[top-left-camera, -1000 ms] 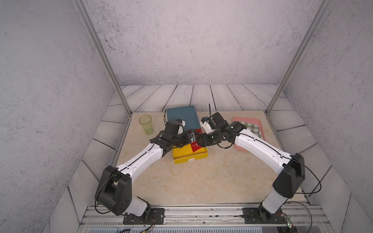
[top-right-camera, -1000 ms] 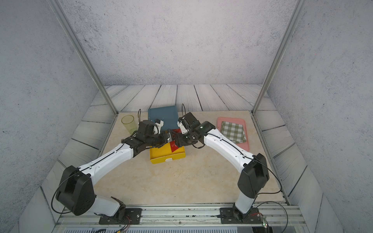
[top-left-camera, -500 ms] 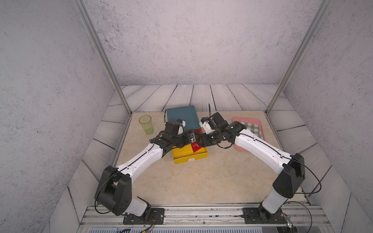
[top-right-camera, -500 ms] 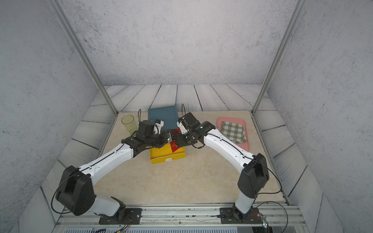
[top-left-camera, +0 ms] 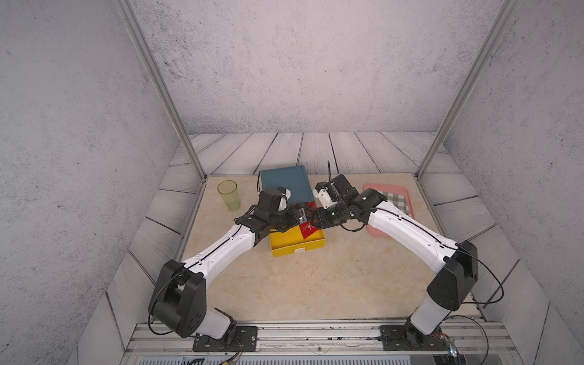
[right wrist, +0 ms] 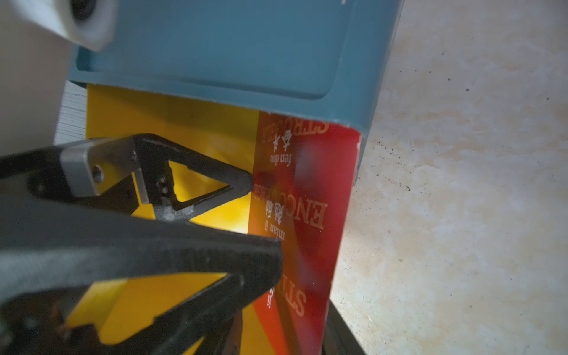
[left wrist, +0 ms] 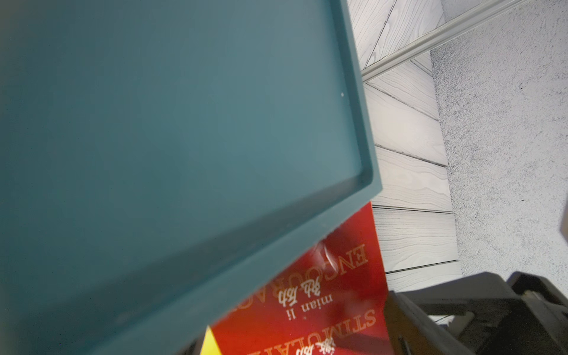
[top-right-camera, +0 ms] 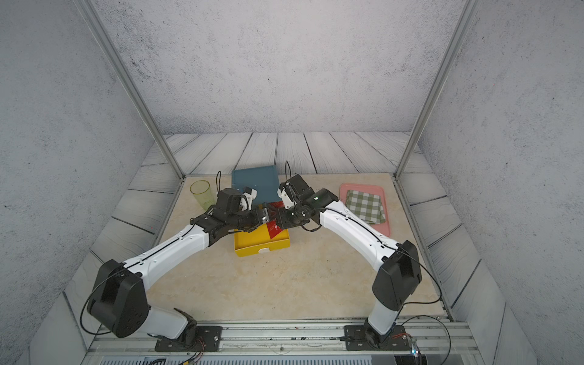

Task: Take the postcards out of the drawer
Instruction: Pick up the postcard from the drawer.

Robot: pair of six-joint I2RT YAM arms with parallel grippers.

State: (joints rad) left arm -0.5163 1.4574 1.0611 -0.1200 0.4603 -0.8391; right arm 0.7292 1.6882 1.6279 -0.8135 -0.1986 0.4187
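Both arms rise from black shoulder blocks at the near rail. Their white forearms slope inward, so the two black wrists meet almost tip to tip over the far half of the drawer (top-left-camera: 297,247). The left gripper (top-left-camera: 301,218) points toward the robot's right with its fingers spread wide, released. The right gripper (right wrist: 261,219) reaches in from the other side. Its two black fingers stand on either side of the postcard's edge. Yellow shows between the two fingers, and they do not pinch the card.

In both top views the postcard (top-right-camera: 274,230) sits aslant at the right side of the drawer (top-right-camera: 262,249), with its far end tucked under the front lip of the cabinet (top-right-camera: 256,180). It is a flat, glossy red rectangle printed with white lettering and small characters.

The drawer is a shallow tray of smooth yellow plastic, pulled out toward the near edge. The cabinet is matte teal with a recessed top and rounded corners.

To the left a translucent green cup (top-left-camera: 228,195) stands upright on the table (top-left-camera: 300,284), which has a mottled beige stone look. On the right a pink tray (top-right-camera: 363,186) holds a folded cloth (top-right-camera: 365,205) in a green-and-white check.
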